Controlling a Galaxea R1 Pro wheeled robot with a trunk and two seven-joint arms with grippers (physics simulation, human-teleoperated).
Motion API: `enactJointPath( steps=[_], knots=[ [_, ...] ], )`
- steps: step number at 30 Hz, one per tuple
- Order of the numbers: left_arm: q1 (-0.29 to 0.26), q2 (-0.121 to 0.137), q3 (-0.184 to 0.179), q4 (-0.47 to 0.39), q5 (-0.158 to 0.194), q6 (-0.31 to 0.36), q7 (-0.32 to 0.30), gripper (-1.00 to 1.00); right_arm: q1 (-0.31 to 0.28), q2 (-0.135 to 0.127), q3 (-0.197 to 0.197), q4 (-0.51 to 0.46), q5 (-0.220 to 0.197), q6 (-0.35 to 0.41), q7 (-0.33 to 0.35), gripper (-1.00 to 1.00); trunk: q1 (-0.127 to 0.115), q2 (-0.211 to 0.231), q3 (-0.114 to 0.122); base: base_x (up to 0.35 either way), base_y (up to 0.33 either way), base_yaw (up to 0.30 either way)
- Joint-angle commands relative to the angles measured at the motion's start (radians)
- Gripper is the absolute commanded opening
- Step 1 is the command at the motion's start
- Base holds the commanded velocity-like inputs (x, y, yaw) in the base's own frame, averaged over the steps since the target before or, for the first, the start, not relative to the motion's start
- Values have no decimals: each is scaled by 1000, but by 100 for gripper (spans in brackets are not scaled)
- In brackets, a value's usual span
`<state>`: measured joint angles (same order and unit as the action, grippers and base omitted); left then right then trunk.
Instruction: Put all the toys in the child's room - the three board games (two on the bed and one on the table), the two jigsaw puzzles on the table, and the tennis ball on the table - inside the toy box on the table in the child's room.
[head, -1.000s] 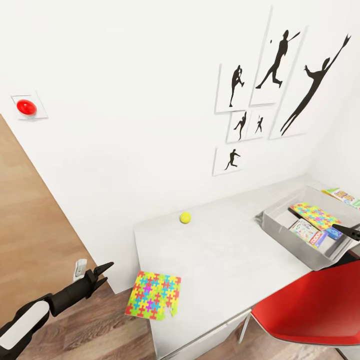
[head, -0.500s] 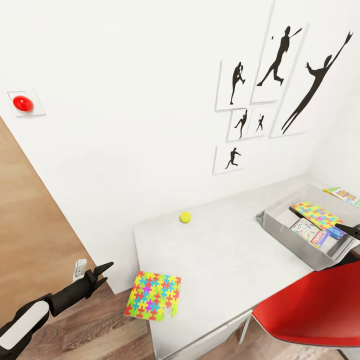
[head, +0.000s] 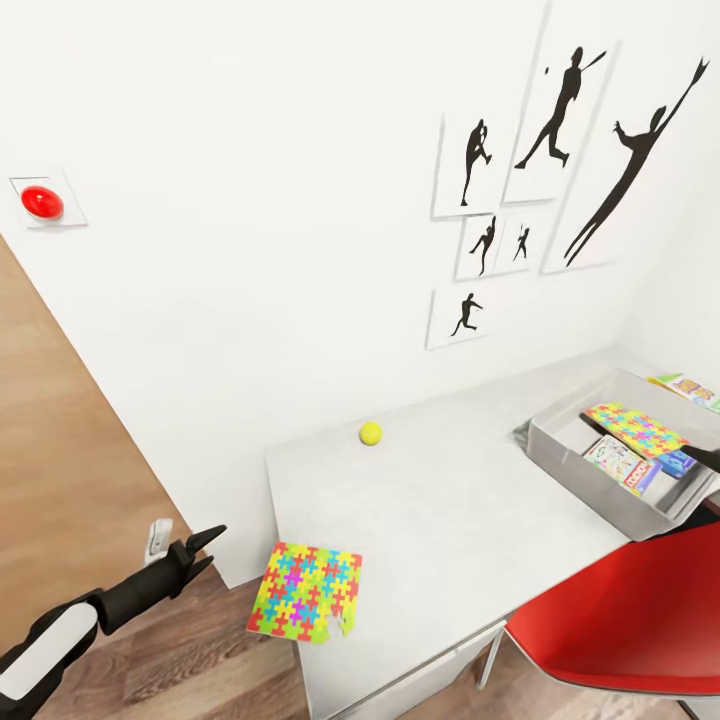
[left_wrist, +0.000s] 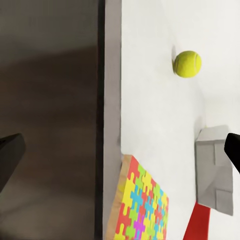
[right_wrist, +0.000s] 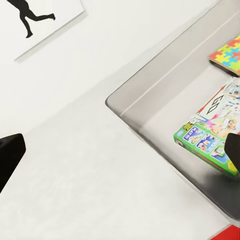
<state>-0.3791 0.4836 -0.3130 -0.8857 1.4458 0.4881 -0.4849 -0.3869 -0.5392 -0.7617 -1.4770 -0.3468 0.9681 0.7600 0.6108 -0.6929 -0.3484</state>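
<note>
On the table (head: 450, 510) a jigsaw puzzle (head: 305, 592) lies at the front left corner, overhanging the edge. The tennis ball (head: 371, 433) rests near the wall. At the right stands the toy box (head: 545, 445), holding a second jigsaw puzzle (head: 633, 427), a Monopoly board game (head: 625, 467) and a blue board game (head: 678, 463). A third board game (head: 690, 388) lies on the table beyond the box. My left gripper (head: 205, 545) hangs open off the table's left end, facing the ball (left_wrist: 187, 63) and jigsaw (left_wrist: 142, 205). My right gripper (right_wrist: 120, 152) is open above the table beside the toy box (right_wrist: 145, 87) and the Monopoly game (right_wrist: 210, 140).
A red chair (head: 630, 620) stands close against the table's front right, below the toy box. Silhouette pictures (head: 540, 180) and a red button (head: 42, 202) hang on the white wall. Wooden floor (head: 200, 660) lies left of the table.
The right gripper's tip, earlier over the toy box's right end, is still there in the head view. The camera has shifted slightly. The left arm and the toys have not moved.
</note>
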Motion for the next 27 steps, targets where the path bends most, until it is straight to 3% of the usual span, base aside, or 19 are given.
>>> enactJointPath(
  steps=[1, 27],
  knots=[
    [-1, 1, -3, 5, 10, 4, -1, 100, -1, -2, -2, 0, 3, 4, 6, 100, 0, -1, -1, 0, 0, 0],
    [-1, 1, -4, 40, 10, 4, -1, 100, -1, -38, -5, 0, 3, 6, 5, 100, 0, -1, -1, 0, 0, 0]
  ],
)
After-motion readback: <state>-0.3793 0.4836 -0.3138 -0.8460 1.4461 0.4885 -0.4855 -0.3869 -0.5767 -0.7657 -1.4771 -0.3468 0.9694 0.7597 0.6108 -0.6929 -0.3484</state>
